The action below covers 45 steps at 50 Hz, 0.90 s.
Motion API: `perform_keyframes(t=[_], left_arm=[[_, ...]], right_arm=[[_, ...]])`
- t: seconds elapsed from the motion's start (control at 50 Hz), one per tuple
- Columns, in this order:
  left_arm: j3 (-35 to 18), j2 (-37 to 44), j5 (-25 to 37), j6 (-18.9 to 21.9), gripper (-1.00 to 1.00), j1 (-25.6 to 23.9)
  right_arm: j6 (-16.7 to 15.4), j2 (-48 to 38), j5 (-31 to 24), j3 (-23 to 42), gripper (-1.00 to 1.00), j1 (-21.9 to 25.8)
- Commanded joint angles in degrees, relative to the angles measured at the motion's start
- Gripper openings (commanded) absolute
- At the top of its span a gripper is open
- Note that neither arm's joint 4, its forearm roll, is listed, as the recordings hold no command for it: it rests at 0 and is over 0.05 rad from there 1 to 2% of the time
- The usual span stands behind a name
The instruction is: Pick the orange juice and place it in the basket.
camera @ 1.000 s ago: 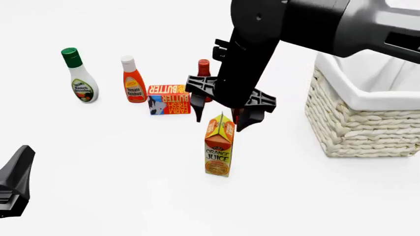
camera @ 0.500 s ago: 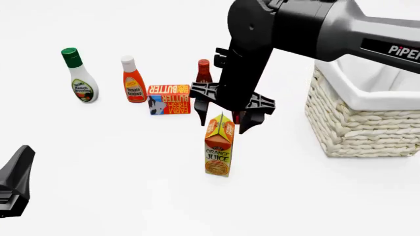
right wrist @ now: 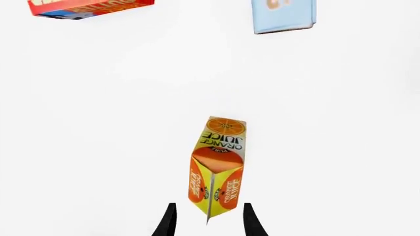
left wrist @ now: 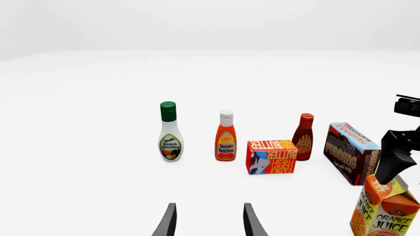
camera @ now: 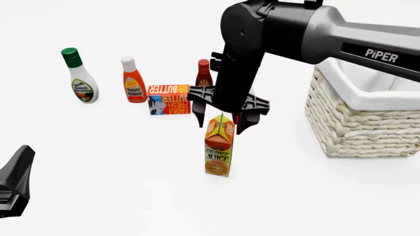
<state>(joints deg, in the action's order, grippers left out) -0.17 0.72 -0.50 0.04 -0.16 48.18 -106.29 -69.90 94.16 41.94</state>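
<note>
Nearest me, my left gripper [camera: 15, 179] idles low at the table's near left edge, jaws parted and holding nothing. Mid-table the orange juice [camera: 219, 145] stands upright, and my right gripper [camera: 220, 117] hangs right over its gable top with the jaws spread, one finger on each side, not clamped. Farther back sit the butter box [camera: 169, 99], ketchup bottle [camera: 134, 81], ranch bottle [camera: 80, 78], with the basket [camera: 357, 125] off right, well apart from the carton.

A plain white table [camera: 118, 196] bears the upright orange juice [camera: 219, 145], the basket [camera: 364, 123] at right, and a far row: ranch bottle [camera: 80, 76], ketchup [camera: 134, 80], butter box [camera: 169, 99], dark sauce bottle [camera: 203, 73], pudding box [left wrist: 353, 153]
</note>
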Motion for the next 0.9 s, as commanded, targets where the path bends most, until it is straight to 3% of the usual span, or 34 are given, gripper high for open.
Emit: perform_keyframes(t=[0.02,0.9], left_arm=[[0.00,0.01,0.00,0.01,1.00,0.00],[0.00,-0.02,0.00,-0.01,1.00,0.01]], right_arm=[[-0.89,-1.45,0.00,0.43,1.00,-0.31],[-1.51,-4.55,0.00,1.21,1.00,-0.42]])
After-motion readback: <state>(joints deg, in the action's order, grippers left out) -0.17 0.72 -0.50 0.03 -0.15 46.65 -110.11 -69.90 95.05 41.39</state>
